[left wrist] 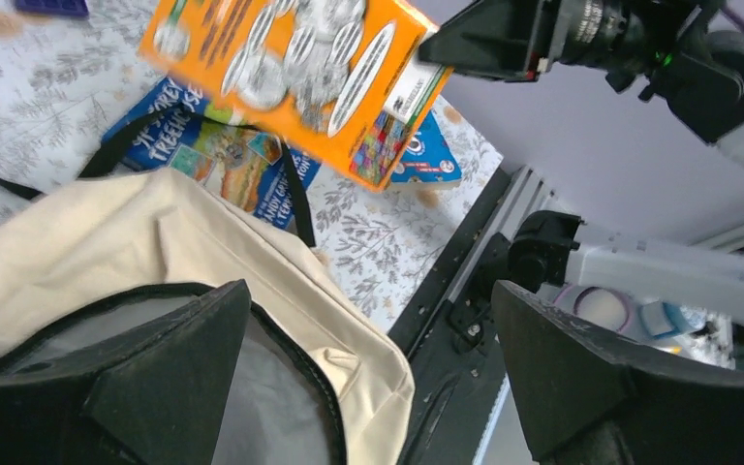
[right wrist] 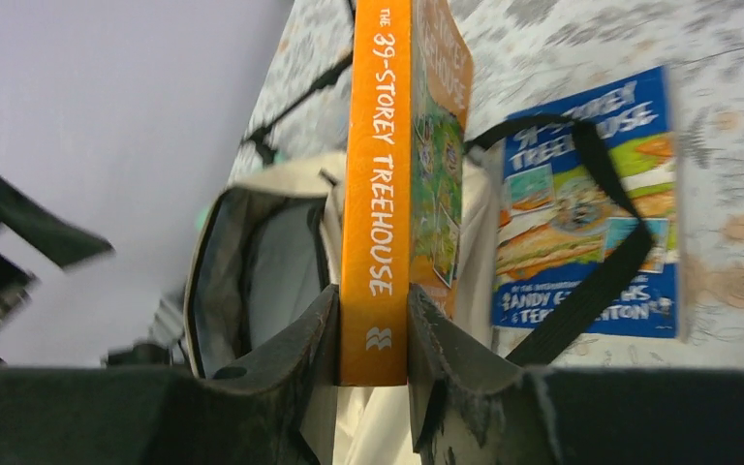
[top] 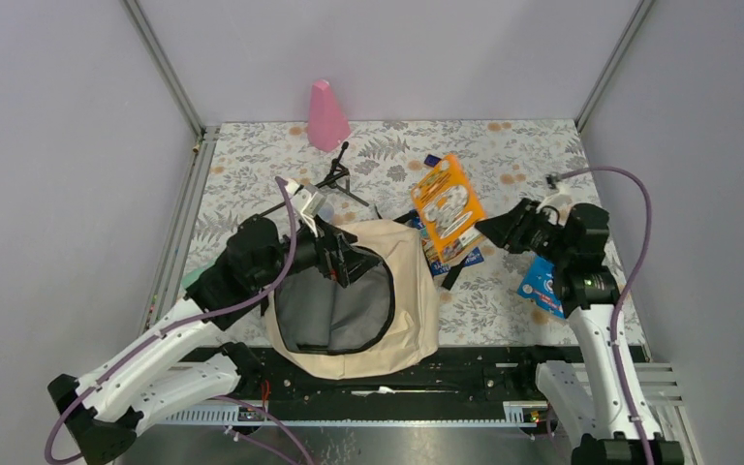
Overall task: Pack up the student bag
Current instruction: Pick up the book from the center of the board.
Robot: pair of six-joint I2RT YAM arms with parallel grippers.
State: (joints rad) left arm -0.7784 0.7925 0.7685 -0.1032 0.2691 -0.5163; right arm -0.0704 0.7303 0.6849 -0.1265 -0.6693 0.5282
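Nearest the arm bases, the student bag [top: 402, 310] lies on the bench [top: 542, 155] in the lower centre of the top view. Its zipped mouth is open and its dark lining faces the lower left.

The left gripper [left wrist: 368, 373] hovers at the upper rim of that mouth with its jaws wide apart. One finger is over the lining, the other is off past the cream edge, and nothing is clamped.

To the right of centre, the right gripper [right wrist: 373, 358] is clamped on the lower spine of an orange book [right wrist: 378, 174], "The 39-Storey Treehouse". It holds the book in the air, above and just right of the bag. Under it a blue book [right wrist: 591, 194] lies flat on the bench with a black bag strap [right wrist: 605, 271] draped across its cover. A second blue item [top: 540, 286] sits at the right edge. At the far end stand a small black stand [top: 334, 179] and a pink cone [top: 327, 116].

Risks, as judged:
- The book is gripped at one end only, so its free length may swing or slip in the jaws during transfer.
- The bag mouth is slack and unheld. A book corner catching the zipper rim would push the bag along the bench rather than enter it.
- The two grippers would be near one another if the book were brought to the opening, so contact between them is possible.
- The strap may snag when the blue book is lifted.
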